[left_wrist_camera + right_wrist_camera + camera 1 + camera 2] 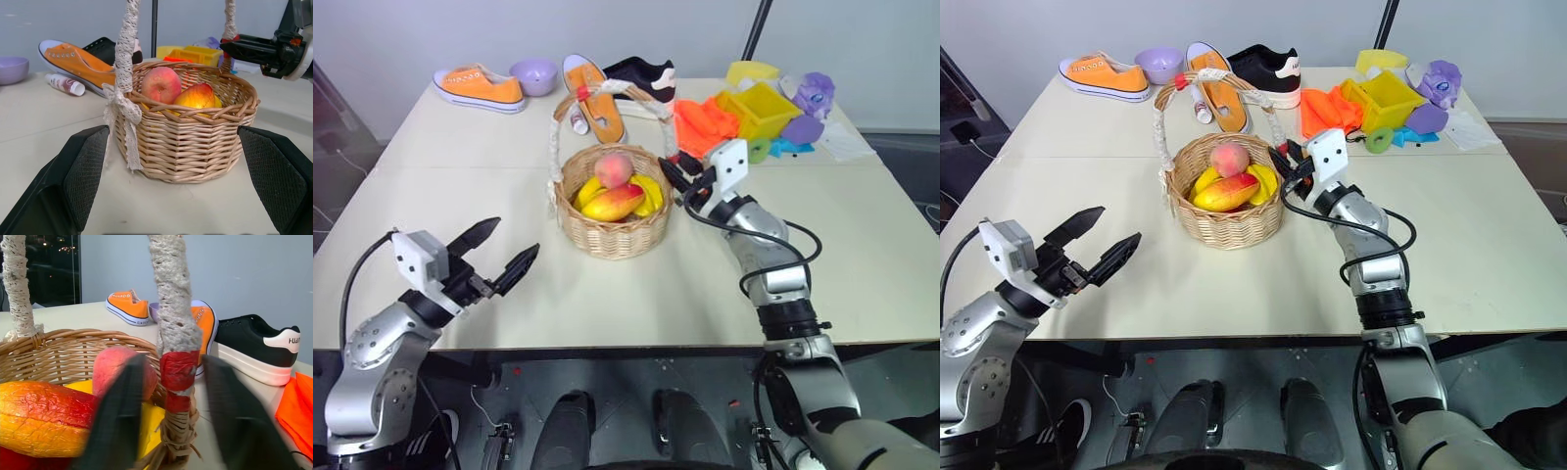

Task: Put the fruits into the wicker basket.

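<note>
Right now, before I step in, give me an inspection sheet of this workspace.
Surface: pale table, bare at the front.
Job's things: mango and peach both in the basket, over yellow fruits.
Clutter: orange shoes, black shoe, bowl, yellow cart and orange cloth at the far edge.
Grippers: left gripper open, holding nothing, short of the basket; right gripper closing on the handle at its red end.
Cables: black loops on the right arm, clear of the basket.
Surroundings: grey wall, dark pole.
</note>
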